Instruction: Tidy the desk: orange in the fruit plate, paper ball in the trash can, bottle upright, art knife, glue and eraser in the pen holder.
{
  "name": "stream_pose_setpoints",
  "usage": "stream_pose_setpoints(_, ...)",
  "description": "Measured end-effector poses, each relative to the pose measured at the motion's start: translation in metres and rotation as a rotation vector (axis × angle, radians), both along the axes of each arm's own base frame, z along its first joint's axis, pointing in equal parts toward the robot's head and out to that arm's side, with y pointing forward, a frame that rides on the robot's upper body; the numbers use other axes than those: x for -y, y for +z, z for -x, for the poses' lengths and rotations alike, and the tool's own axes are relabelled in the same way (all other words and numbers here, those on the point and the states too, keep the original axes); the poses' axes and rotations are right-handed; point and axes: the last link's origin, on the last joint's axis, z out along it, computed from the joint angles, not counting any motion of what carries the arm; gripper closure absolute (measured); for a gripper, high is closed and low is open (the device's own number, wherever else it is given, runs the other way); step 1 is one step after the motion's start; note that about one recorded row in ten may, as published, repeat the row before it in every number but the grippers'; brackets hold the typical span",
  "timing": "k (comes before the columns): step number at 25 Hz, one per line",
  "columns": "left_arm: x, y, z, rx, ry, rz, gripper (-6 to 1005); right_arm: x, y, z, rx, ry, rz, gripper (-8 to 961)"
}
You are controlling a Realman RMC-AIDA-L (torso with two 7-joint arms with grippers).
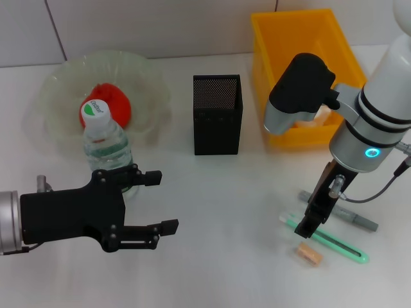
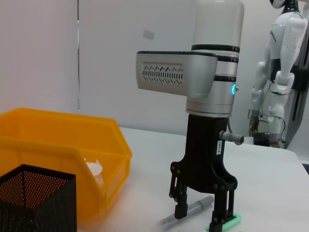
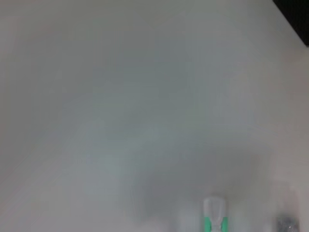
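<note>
nearest on the white table (image 1: 225, 212) lies the eraser (image 1: 309, 254), then the green art knife (image 1: 334, 242) and grey glue stick (image 1: 350, 215). the right pincer (image 1: 311, 221) stands spread over the knife. the left pincer (image 1: 157, 205) hangs released beside the upright bottle (image 1: 104, 142). farther back: pen holder (image 1: 217, 114), orange (image 1: 112, 102) in the fruit plate (image 1: 144, 77), yellow trash can (image 1: 302, 38) holding the paper ball (image 2: 94, 169), white tiled wall (image 1: 160, 25).

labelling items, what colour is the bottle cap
Green with a white label, clearest in the head view: bottle cap.
</note>
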Motion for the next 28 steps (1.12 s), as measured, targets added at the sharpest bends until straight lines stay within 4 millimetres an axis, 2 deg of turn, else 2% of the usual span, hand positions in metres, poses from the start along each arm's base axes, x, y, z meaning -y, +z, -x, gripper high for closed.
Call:
stream_pose_setpoints(11, 0.000, 0.000, 0.000, 0.000, 0.001, 0.000, 138, -0.002, -0.004, 0.001, 0.006, 0.008, 0.003, 269)
stream_pose_setpoints(25, 0.001, 0.000, 0.001, 0.000, 0.005, 0.000, 138, 0.000, -0.010, 0.004, 0.000, 0.017, 0.016, 378)
stream_pose_setpoints(28, 0.001, 0.000, 0.001, 0.000, 0.005, 0.000, 138, 0.000, -0.010, 0.004, 0.001, 0.019, 0.016, 431)
